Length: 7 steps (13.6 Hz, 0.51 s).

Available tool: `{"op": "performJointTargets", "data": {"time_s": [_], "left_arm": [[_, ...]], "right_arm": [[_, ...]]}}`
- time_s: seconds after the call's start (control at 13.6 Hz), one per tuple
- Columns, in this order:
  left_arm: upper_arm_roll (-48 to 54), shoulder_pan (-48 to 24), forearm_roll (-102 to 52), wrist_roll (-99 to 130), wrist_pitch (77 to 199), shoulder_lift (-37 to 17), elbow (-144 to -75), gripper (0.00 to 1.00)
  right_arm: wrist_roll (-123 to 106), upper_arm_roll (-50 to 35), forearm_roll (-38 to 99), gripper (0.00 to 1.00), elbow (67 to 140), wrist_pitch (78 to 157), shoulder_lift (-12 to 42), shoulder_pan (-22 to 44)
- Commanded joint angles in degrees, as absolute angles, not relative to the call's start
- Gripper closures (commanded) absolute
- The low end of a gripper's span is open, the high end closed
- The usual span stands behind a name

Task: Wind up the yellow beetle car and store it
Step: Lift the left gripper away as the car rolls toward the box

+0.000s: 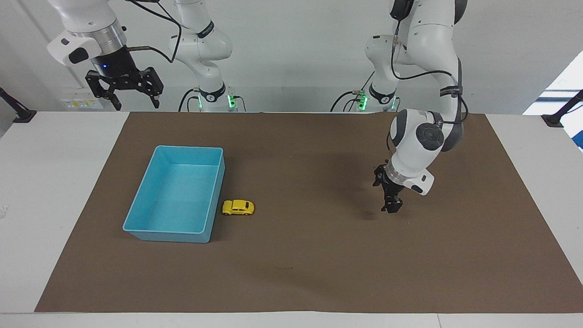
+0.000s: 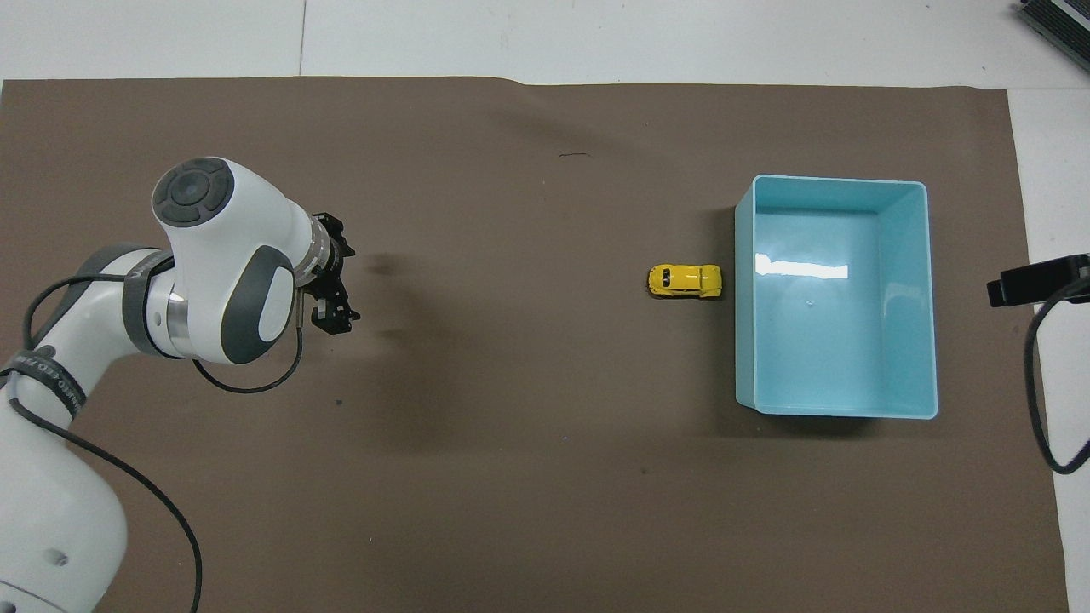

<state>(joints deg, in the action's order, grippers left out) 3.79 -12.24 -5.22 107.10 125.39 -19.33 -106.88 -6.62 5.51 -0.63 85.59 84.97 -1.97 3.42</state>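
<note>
The yellow beetle car (image 1: 238, 207) (image 2: 685, 280) stands on its wheels on the brown mat, close beside the long wall of the light blue bin (image 1: 189, 148) (image 2: 839, 180), on the side toward the left arm's end. The car and bin do not touch. The bin holds nothing. My left gripper (image 1: 391, 206) (image 2: 345, 289) hangs open and holds nothing, a little above the mat toward the left arm's end, well apart from the car. Up at the right arm's end my right gripper (image 1: 136, 102) waits open, over the table's edge by its base.
The brown mat (image 1: 291, 255) covers most of the white table (image 1: 54, 191). The left arm's white wrist and its cable (image 2: 230, 281) lean over the mat at its end. A black part of the right arm (image 2: 1035, 281) shows beside the bin.
</note>
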Motion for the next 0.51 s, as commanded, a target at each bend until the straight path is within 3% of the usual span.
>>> {"op": "performJointTargets", "data": {"time_s": [0.0,0.44], "left_arm": [[4.0,-11.5,-4.3,105.3,124.5,-18.5,-107.0,0.0],[2.9,-11.3,-4.3,101.8,124.7,-18.5,-105.2,0.0]], "right_arm": [[-6.2,5.3,-0.1,0.0,86.0,84.5,-2.8,3.1],[-6.2,5.3,-0.1,0.0,86.0,84.5,-2.8,3.1]]}}
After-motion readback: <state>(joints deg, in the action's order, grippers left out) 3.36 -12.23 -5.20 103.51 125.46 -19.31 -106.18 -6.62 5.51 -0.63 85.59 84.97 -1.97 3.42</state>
